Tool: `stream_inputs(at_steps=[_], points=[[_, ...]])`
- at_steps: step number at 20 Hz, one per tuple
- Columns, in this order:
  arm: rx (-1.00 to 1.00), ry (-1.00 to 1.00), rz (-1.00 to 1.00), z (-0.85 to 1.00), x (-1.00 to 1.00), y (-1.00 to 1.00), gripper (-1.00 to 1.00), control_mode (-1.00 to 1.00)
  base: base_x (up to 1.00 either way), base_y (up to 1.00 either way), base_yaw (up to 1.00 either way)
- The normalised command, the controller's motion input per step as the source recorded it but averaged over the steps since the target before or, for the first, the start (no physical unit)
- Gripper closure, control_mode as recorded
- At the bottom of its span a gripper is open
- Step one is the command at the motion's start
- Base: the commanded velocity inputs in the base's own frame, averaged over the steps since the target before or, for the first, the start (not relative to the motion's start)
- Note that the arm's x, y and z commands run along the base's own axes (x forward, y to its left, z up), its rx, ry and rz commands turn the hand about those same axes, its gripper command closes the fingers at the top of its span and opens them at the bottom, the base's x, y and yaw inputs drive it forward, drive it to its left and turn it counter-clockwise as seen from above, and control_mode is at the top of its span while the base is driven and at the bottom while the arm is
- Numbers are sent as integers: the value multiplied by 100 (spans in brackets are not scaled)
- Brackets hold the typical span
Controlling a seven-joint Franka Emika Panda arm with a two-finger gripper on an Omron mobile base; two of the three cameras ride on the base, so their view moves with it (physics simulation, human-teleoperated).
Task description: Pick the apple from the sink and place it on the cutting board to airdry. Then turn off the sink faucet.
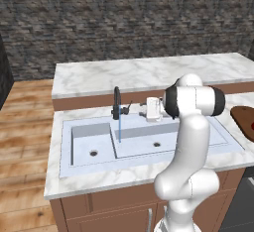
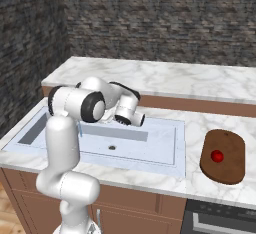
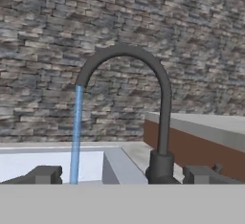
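The apple (image 2: 216,156), a small glossy red ball, rests on the dark reddish-brown cutting board (image 2: 227,168) on the counter right of the sink (image 2: 160,145). In the left base view the board (image 1: 244,118) shows at the right edge. The black gooseneck sink faucet (image 1: 117,103) stands behind the sink (image 1: 89,132) and pours a thin blue stream (image 1: 119,127) into it. My gripper (image 1: 141,109) hovers level with the faucet, just right of its small side lever (image 1: 127,108), open and holding nothing. In the hand view the faucet (image 3: 164,108) rises between my spread fingertips (image 3: 47,174), with the stream (image 3: 76,137) at left.
A raised marble counter (image 1: 149,72) runs behind the sink, in front of a dark brick wall (image 1: 124,18). My white arm crosses above the wider bowl. An oven front (image 2: 220,223) sits below the counter at right.
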Motion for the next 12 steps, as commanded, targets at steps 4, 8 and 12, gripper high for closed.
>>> stream_inputs(at_steps=[4, 8, 12], points=[[1, 0, 0, -5, 33, 0, -100, -100, 0, 0, 0], [0, 0, 0, -7, 37, 6, -100, -100, 0, 0, 0], [0, 0, 0, -9, 40, 11, -100, -100, 0, 0, 0]])
